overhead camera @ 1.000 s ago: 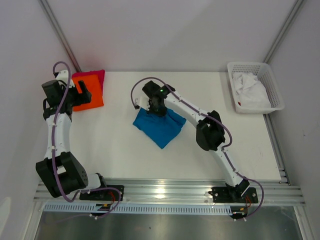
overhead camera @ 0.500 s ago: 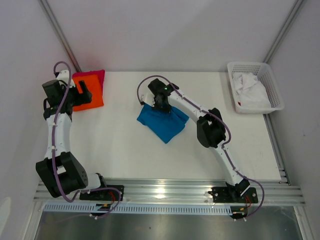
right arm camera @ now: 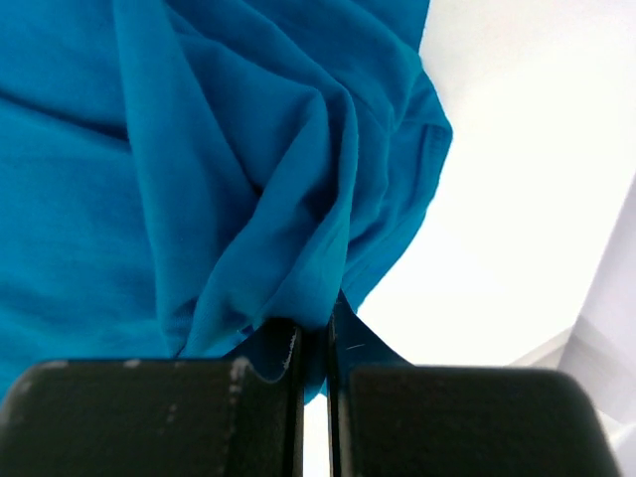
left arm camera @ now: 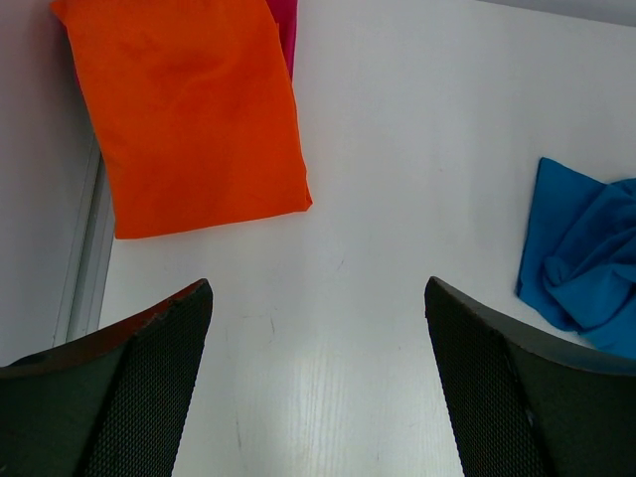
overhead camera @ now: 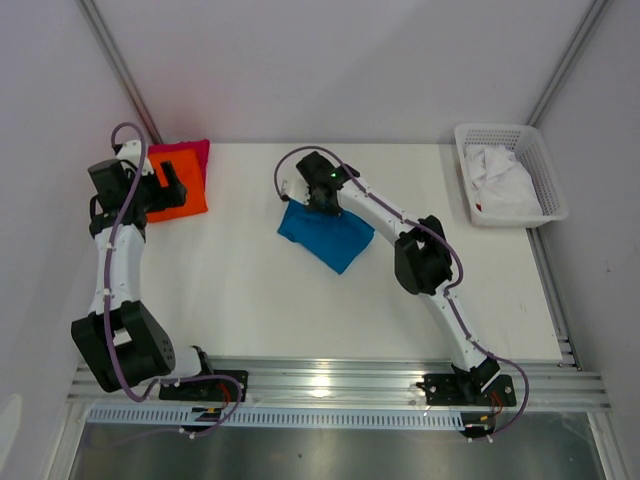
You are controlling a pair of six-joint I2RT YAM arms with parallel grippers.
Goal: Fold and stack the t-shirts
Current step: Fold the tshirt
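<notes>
The right gripper (right arm camera: pixel 315 343), clamped on a bunched fold of the blue t-shirt (overhead camera: pixel 328 240), has drawn it toward the far edge of the tabletop (overhead camera: pixel 230 290). The left gripper (left arm camera: pixel 318 290) hangs wide and empty near the orange t-shirt (left arm camera: pixel 194 109) at the far-left corner. Stacking is judged outstanding.

Open table (overhead camera: pixel 240 290) between orange shirt (overhead camera: pixel 195 196), blue shirt (overhead camera: pixel 332 240); basket (overhead camera: pixel 547 170) far right.
</notes>
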